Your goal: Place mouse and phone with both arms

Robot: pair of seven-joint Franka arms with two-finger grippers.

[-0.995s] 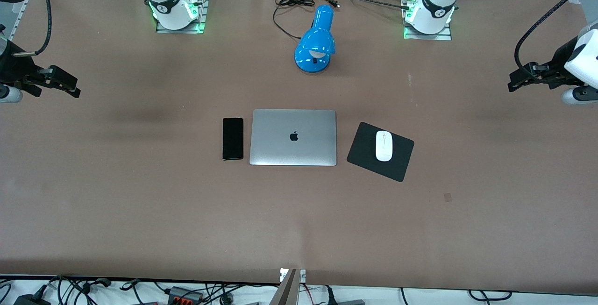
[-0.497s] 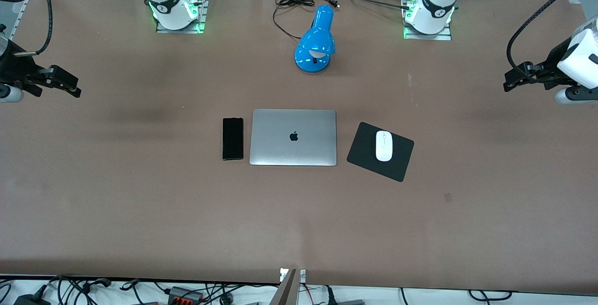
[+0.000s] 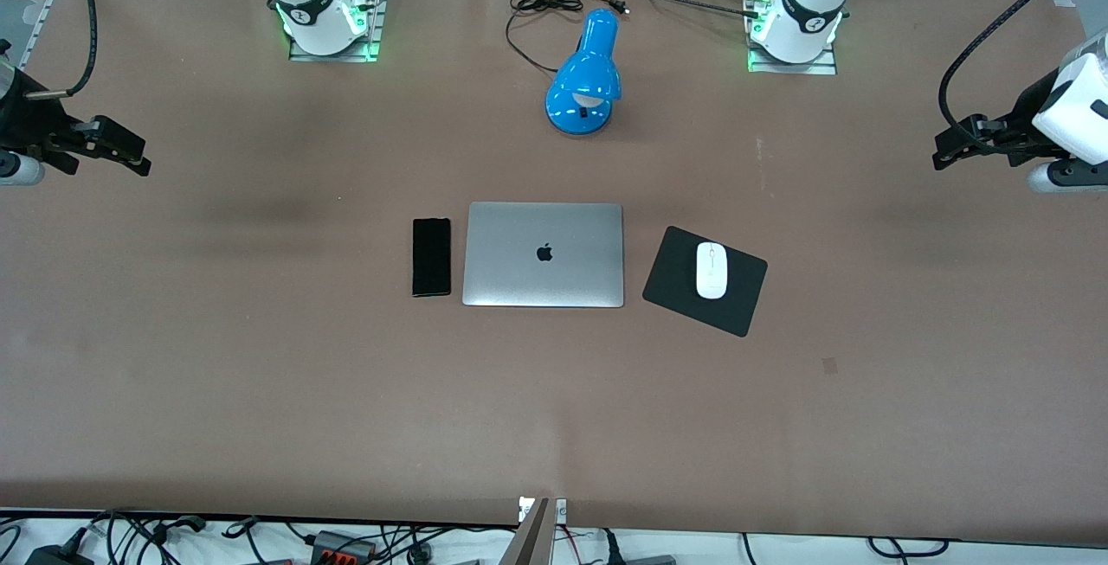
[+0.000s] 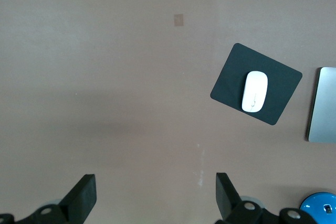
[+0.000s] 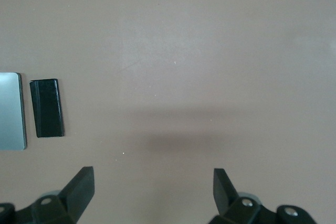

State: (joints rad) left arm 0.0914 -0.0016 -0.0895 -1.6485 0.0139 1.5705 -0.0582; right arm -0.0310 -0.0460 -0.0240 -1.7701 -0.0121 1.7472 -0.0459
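Left claw [image 4: 155, 200] and right claw [image 5: 152, 195] gape wide, empty.

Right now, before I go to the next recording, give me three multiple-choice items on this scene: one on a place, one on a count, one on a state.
1. The mouse lies on:
A. the laptop
B. the mouse pad
C. the bare table

2. Blue lamps on the table:
A. one
B. two
C. three

3. The laptop is:
A. open
B. closed
C. on its edge

Key: 1 B, the white mouse sits within the black pad. 2 A, a single blue lamp shows. 3 B, its lid lies flat, logo up.
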